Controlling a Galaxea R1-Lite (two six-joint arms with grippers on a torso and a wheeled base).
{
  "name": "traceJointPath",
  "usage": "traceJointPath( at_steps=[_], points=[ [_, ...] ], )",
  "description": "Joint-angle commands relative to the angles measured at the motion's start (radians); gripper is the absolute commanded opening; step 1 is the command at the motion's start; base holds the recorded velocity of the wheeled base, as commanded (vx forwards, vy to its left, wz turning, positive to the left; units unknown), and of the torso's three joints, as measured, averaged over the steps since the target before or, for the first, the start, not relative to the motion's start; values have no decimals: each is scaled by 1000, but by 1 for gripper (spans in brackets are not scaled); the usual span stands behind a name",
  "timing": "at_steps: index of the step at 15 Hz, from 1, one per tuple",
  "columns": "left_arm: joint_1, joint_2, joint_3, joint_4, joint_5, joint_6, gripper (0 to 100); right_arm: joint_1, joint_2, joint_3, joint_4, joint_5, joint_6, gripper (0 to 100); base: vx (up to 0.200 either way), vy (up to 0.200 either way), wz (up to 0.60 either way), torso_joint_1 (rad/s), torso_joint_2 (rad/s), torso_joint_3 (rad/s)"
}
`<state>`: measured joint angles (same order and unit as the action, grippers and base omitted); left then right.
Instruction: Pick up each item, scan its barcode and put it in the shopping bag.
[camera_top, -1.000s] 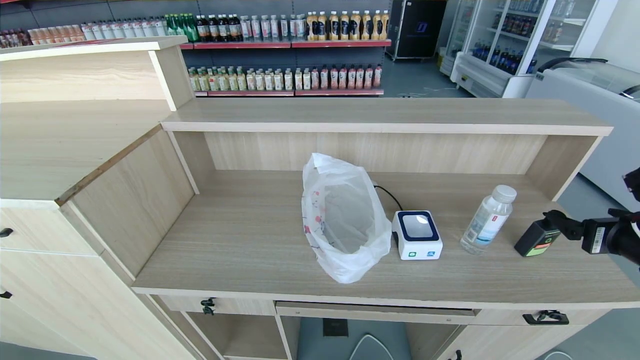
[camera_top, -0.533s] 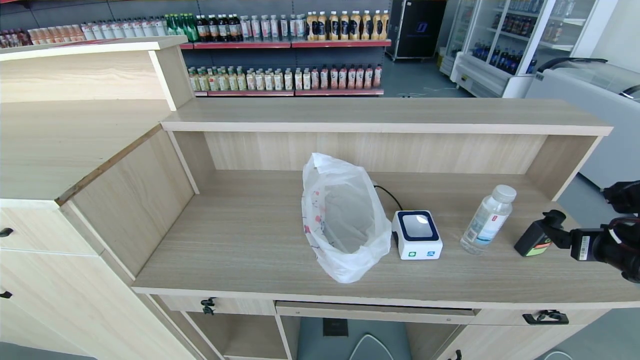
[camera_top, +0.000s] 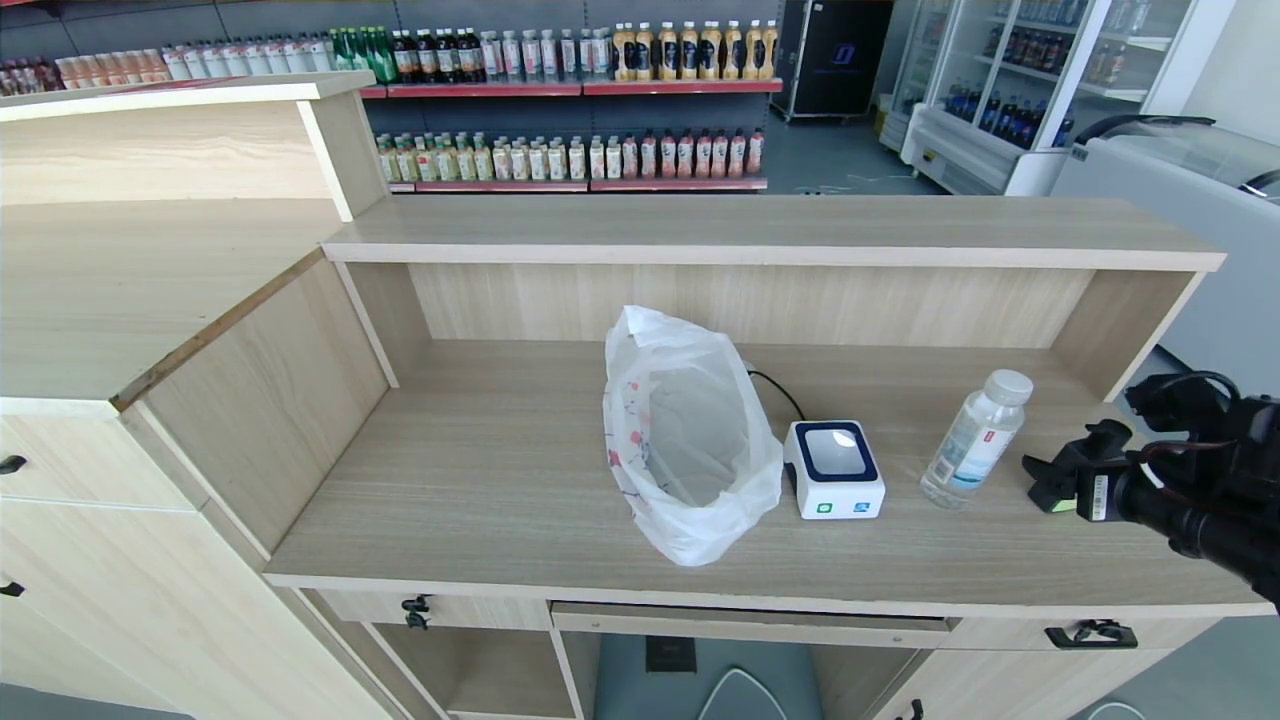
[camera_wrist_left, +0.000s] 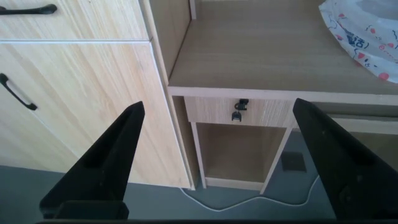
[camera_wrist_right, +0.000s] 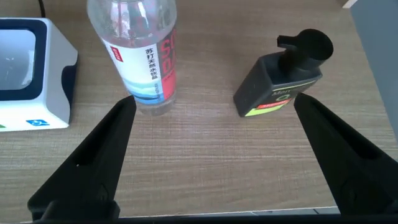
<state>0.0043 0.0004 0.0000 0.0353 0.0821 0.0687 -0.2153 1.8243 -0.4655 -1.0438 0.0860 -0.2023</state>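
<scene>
**Right wrist view.** The right gripper (camera_wrist_right: 216, 104) is being held above the light wood counter (camera_wrist_right: 211, 155), its jaws spread wide and pinching nothing. A black pump bottle with a green label (camera_wrist_right: 280, 78) is standing on the counter just ahead of the fingertips, untouched. A clear plastic water bottle with a red, white and blue label (camera_wrist_right: 140, 56) is standing near it, apart from it. A white box scanner with a dark window (camera_wrist_right: 31, 74) is sitting to the left of the water bottle.

**Head view.** A white translucent plastic shopping bag with a small red print (camera_top: 690, 440) is standing open at mid-counter, just beside the scanner on the robot's left. At the counter's right end, the black pump bottle is being largely covered by the right gripper. Half a second ago the bottle was showing in full ahead of the fingers. Since then the gripper is being brought in over it. The shopping bag, the scanner and both bottles are being left where they were.

**Left wrist view.** The left gripper (camera_wrist_left: 217, 109) is being held above counter height before the counter's front. Its jaws are spread wide, with nothing between them. A wooden drawer with a key in its lock (camera_wrist_left: 238, 111) is lying beyond the fingers, and one edge of the shopping bag is showing above it.
</scene>
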Motion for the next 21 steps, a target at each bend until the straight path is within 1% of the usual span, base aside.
traceJointPath(
  at_steps=[1,8,12,13,14,19,21],
  points=[
    [0,0,0,0,1,0,100,34,66,-30,-16,0,1,100,0,0,0,0,0,0],
    [0,0,0,0,1,0,100,102,213,-165,-45,0,3,100,0,0,0,0,0,0],
    [0,0,0,0,1,0,100,131,256,-196,-61,3,3,100,0,0,0,0,0,0],
    [0,0,0,0,1,0,100,160,290,-216,-62,3,-2,100,0,0,0,0,0,0],
    [0,0,0,0,1,0,100,169,299,-222,-67,3,-2,100,0,0,0,0,0,0],
    [0,0,0,0,1,0,100,188,331,-280,-65,3,-2,100,0,0,0,0,0,0],
    [0,0,0,0,1,0,100,189,336,-283,-65,3,-2,100,0,0,0,0,0,0]
  ],
)
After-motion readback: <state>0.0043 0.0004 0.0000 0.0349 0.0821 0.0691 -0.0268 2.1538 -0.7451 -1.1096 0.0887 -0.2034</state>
